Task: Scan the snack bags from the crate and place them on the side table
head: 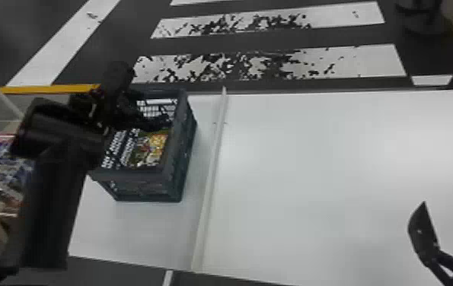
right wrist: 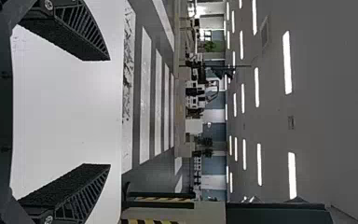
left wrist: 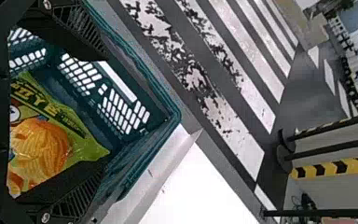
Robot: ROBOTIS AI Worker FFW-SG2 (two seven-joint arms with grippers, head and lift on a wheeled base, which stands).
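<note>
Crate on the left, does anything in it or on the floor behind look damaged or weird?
The crate stands upright, and the snack bag in it shows no tear or spill. What looks odd is the floor beyond: two white stripes are blotched with ragged dark patches, maybe worn paint.

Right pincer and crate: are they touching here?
Apart. The head view shows it plainly: the right pincer is near the right edge, the crate well over on the left, with a wide gap between them.

Ceiling lights and floor stripes suggest an indoor hall.
</note>
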